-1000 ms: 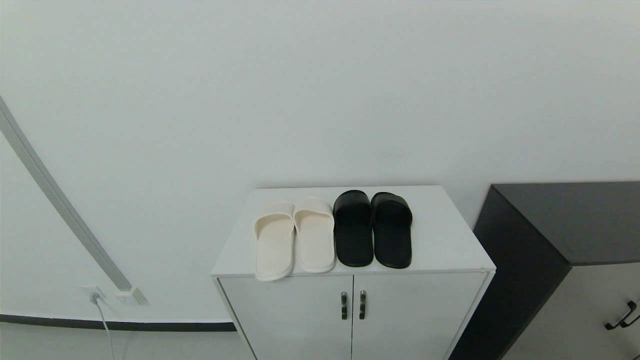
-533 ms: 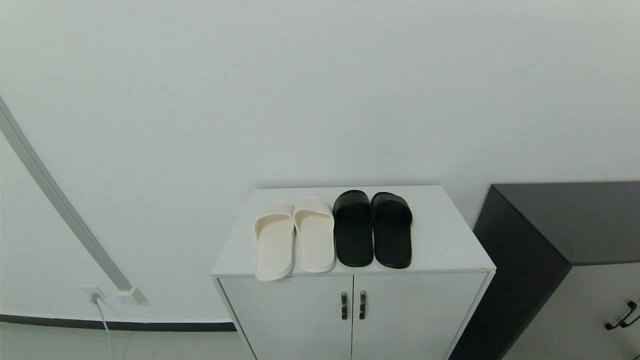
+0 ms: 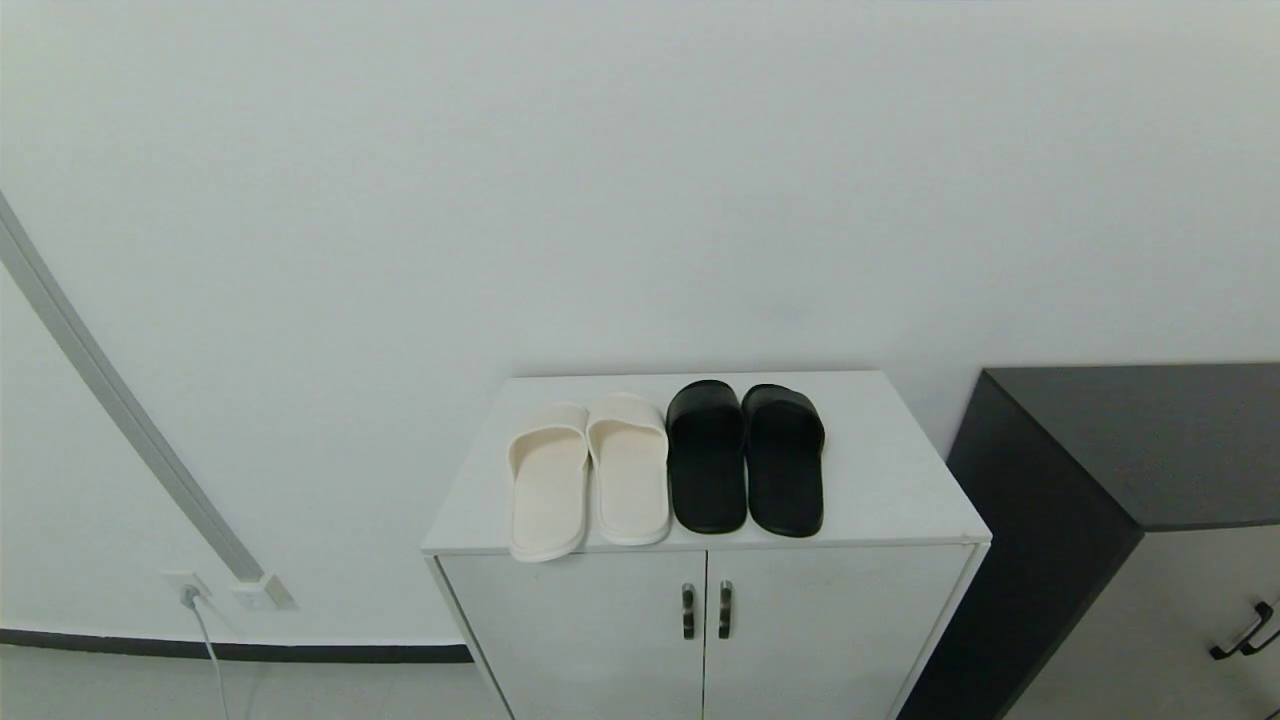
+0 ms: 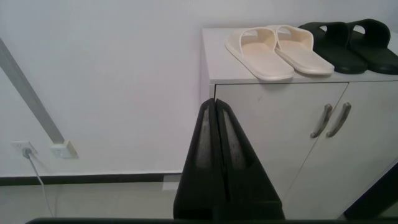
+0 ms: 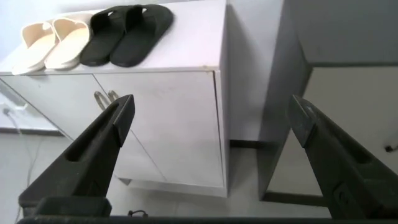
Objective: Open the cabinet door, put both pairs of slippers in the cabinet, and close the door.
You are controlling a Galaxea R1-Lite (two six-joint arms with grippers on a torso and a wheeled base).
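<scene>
Low white laminate cabinet [image 3: 880,480], both flat doors [image 3: 590,640] shut, two slim vertical metal handles [image 3: 688,611] at centre seam. On top: pair of cream moulded slide slippers [image 3: 550,490], one heel overhanging front edge; just beside it, pair of black slide slippers [image 3: 706,460], probably rubber. Dark grey cabinet [image 3: 1150,440] close on right. Wall socket [image 3: 187,588] with cable low on left. In front of cabinet, apart from it: left pincer [image 4: 216,102] closed, empty; right pincer [image 5: 212,102] spread wide, empty.

The cabinet [image 4: 273,143] stands ahead of the left gripper [image 4: 216,102]. On its top, above and beyond that gripper, lie the left pair of slippers [image 4: 280,46] and, just beside it farther right, the right pair of slippers [image 4: 351,40]. A second cabinet [image 5: 348,87] stands ahead and right of the right gripper [image 5: 212,106].
</scene>
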